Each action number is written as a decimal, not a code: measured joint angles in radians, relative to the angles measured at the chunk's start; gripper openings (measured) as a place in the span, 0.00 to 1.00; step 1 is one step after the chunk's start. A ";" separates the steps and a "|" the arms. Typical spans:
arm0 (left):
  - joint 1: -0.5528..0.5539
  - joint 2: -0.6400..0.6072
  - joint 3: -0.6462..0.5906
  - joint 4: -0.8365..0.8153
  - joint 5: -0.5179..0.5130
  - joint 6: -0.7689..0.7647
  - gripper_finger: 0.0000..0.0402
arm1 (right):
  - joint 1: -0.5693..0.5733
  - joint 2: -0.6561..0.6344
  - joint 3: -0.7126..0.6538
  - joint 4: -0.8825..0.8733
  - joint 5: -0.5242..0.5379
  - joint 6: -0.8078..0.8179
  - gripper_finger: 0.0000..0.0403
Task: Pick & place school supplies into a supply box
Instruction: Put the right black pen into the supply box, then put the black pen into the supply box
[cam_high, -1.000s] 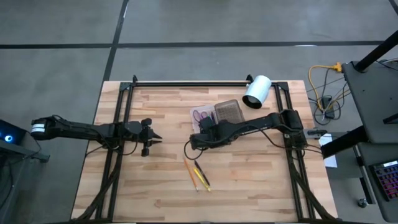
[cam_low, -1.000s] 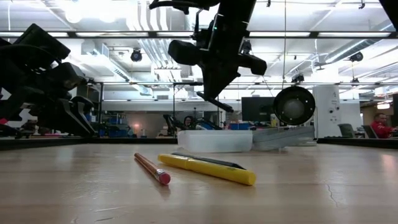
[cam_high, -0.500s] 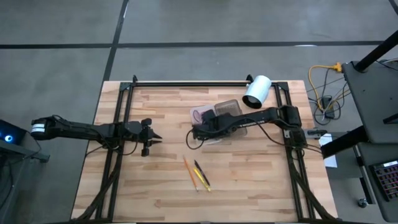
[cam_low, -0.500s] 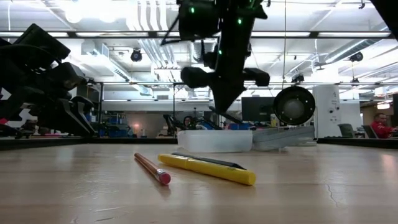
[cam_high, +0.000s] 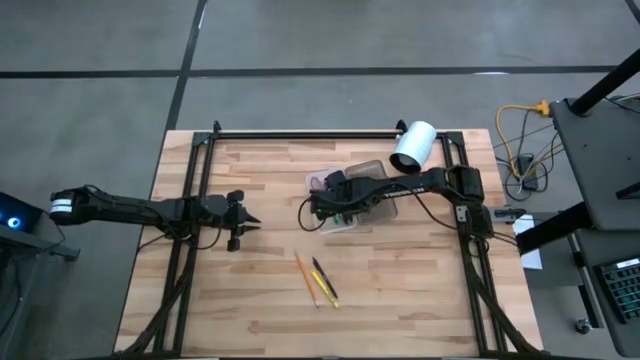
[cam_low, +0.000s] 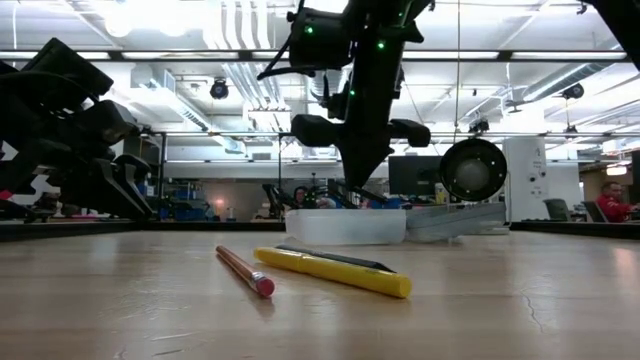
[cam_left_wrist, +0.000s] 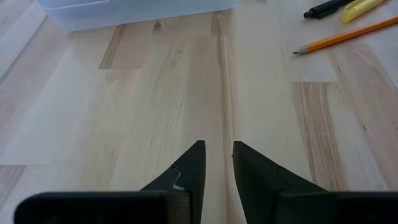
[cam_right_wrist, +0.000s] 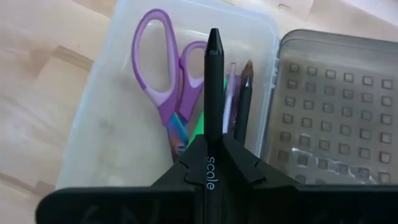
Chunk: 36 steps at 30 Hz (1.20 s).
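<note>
Right gripper (cam_right_wrist: 212, 163) is clenching a black pen (cam_right_wrist: 213, 93) over the supply box (cam_right_wrist: 106, 124) tray, crowding purple scissors (cam_right_wrist: 166, 81). Left gripper (cam_left_wrist: 216, 163) is idling apart, slightly parted, empty. Tray contents partly hidden.

Bare table (cam_high: 250, 290) around loose pencils (cam_high: 316, 282)

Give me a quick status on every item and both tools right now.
Box: open, lid flat beside the tray.
Scissors: lying in the tray, closed.
Black pen: gripped by the right tool, above the tray.
Orange pencil: loose on the table.
Yellow pen: loose on the table, beside the pencil.
Left tool: slightly open, empty, low over bare table.
White cylinder: on its side.
</note>
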<state>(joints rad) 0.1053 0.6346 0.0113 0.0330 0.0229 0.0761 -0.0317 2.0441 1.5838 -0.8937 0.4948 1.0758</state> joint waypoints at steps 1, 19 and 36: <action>0.000 0.000 0.000 0.000 0.000 0.000 0.17 | -0.002 0.000 -0.001 -0.001 -0.001 0.000 0.03; 0.000 0.000 0.000 0.000 0.000 0.000 0.17 | -0.001 0.001 -0.002 0.002 -0.001 -0.029 0.21; 0.000 0.000 0.000 0.000 0.000 0.000 0.17 | 0.001 0.001 0.017 0.010 -0.045 -0.110 0.17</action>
<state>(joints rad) 0.1055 0.6347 0.0113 0.0330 0.0228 0.0761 -0.0307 2.0449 1.6011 -0.8835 0.4499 0.9654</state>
